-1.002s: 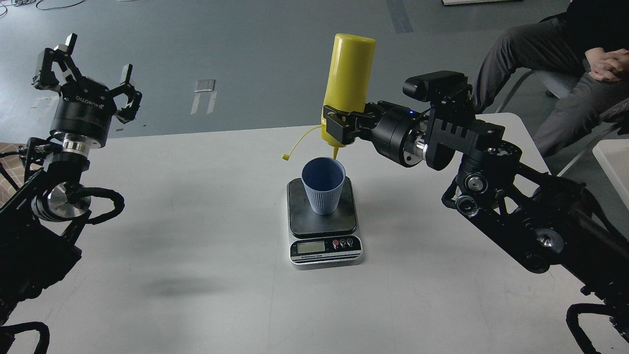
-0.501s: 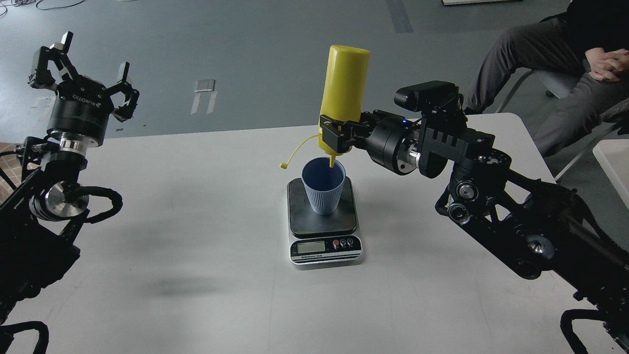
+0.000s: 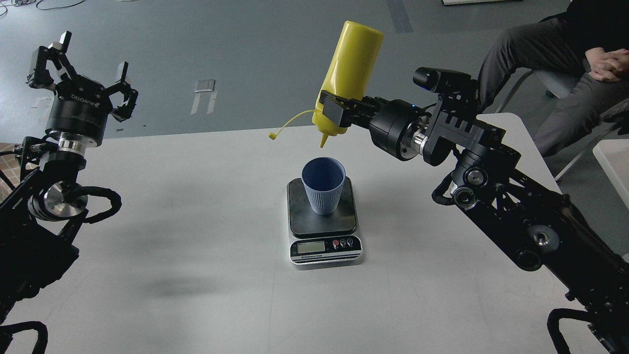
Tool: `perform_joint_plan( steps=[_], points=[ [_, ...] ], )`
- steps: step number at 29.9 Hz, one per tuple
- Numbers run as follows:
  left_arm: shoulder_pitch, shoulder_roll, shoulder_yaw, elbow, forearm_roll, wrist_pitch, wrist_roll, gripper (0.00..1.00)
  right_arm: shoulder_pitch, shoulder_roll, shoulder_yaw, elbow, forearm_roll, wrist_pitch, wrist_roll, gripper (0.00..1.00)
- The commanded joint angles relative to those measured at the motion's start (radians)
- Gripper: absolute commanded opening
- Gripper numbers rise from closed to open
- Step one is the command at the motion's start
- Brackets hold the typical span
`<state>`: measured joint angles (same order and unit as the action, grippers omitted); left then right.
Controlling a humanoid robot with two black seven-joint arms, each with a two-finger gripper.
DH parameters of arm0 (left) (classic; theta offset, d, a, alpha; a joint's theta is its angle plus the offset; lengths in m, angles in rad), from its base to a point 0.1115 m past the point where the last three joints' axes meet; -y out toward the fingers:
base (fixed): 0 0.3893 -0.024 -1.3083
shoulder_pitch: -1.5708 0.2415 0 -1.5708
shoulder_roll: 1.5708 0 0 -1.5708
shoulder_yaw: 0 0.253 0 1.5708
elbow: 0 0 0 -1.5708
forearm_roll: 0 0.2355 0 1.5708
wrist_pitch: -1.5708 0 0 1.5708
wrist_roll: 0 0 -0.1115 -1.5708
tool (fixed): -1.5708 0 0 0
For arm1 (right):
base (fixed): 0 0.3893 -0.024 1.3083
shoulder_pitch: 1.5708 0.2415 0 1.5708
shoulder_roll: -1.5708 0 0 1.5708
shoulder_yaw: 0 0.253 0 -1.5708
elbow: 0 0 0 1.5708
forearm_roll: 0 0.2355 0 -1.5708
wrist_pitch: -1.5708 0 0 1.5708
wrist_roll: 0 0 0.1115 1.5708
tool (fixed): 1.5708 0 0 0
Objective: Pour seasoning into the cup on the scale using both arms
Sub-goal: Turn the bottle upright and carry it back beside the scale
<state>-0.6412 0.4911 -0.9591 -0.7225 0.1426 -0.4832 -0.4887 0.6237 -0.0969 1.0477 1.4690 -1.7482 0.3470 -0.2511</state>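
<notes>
The yellow seasoning bottle [image 3: 350, 69] is held upside down, tilted, its nozzle pointing down a little above the rim of the light blue cup [image 3: 323, 191]. Its tethered cap hangs out to the left. My right gripper [image 3: 335, 114] is shut on the bottle near its neck. The cup stands upright on the black platform of the scale [image 3: 300, 221], whose silver front with the display faces me. My left gripper [image 3: 81, 61] is open and empty, raised at the far left, well away from the cup.
The white table [image 3: 196, 255] holds the scale near its middle. A seated person [image 3: 565, 54] is beyond the table's back right corner. A white object's edge [image 3: 614, 162] shows at the far right.
My right gripper has lifted the bottle: its nozzle was dipped at the cup's rim half a second ago and now hangs above it, tilted more to the right. The left arm has barely moved.
</notes>
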Motion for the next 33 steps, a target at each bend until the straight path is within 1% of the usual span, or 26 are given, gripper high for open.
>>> perform_joint_plan(
  steps=[1, 2, 4, 5, 6, 8, 9, 10, 12, 14, 15, 18, 22, 25, 30, 33],
  points=[
    [0.000, 0.000, 0.000, 0.000, 0.000, 0.000, 0.000, 0.98, -0.009, 0.011, 0.122, -0.028, 0.255, 0.007, -0.013, 0.00],
    [0.002, 0.000, 0.000, 0.000, 0.000, 0.000, 0.000, 0.98, -0.010, 0.011, 0.143, -0.038, 0.325, 0.007, -0.013, 0.00],
    [0.002, -0.002, 0.000, 0.000, 0.000, 0.000, 0.000, 0.98, -0.036, 0.009, 0.230, -0.096, 0.651, 0.001, -0.016, 0.00],
    [0.002, -0.002, 0.000, 0.000, 0.000, 0.000, 0.000, 0.98, -0.039, 0.006, 0.248, -0.111, 0.729, -0.005, -0.017, 0.00],
    [0.002, -0.003, 0.002, 0.000, 0.000, 0.000, 0.000, 0.98, -0.045, 0.000, 0.288, -0.136, 0.877, -0.006, -0.020, 0.00],
    [0.002, -0.003, 0.002, 0.000, 0.000, 0.000, 0.000, 0.98, -0.053, -0.007, 0.330, -0.156, 0.991, -0.010, -0.022, 0.00],
    [0.002, -0.003, 0.002, 0.000, 0.000, 0.000, 0.000, 0.98, -0.068, -0.012, 0.369, -0.179, 1.104, -0.022, -0.025, 0.00],
    [0.002, -0.003, 0.002, 0.000, 0.000, 0.000, 0.000, 0.98, -0.076, -0.012, 0.389, -0.190, 1.154, -0.028, -0.027, 0.00],
    [0.000, -0.003, 0.003, 0.000, 0.000, 0.002, 0.000, 0.98, -0.087, -0.009, 0.468, -0.235, 1.344, -0.055, -0.049, 0.00],
    [-0.002, -0.003, 0.003, 0.000, 0.000, 0.002, 0.000, 0.98, -0.096, -0.009, 0.492, -0.271, 1.438, -0.060, -0.060, 0.00],
    [-0.002, -0.003, 0.003, 0.000, 0.000, 0.000, 0.000, 0.98, -0.107, -0.010, 0.506, -0.304, 1.525, -0.062, -0.063, 0.00],
    [-0.002, 0.000, 0.005, -0.003, 0.000, 0.002, 0.000, 0.98, -0.148, -0.010, 0.544, -0.329, 1.692, -0.071, -0.063, 0.00],
    [-0.002, 0.000, 0.005, -0.003, 0.000, 0.002, 0.000, 0.98, -0.238, 0.012, 0.569, -0.309, 1.851, -0.066, -0.059, 0.00],
    [0.000, 0.001, 0.006, -0.009, 0.000, 0.002, 0.000, 0.98, -0.326, 0.097, 0.638, -0.291, 1.898, -0.062, -0.060, 0.00],
    [0.002, 0.003, 0.005, -0.011, 0.000, 0.002, 0.000, 0.98, -0.443, 0.097, 0.707, -0.279, 1.905, -0.030, -0.062, 0.00],
    [0.002, 0.001, 0.003, -0.012, 0.000, 0.002, 0.000, 0.98, -0.533, 0.097, 0.719, -0.266, 1.958, 0.004, -0.056, 0.00]
  ],
)
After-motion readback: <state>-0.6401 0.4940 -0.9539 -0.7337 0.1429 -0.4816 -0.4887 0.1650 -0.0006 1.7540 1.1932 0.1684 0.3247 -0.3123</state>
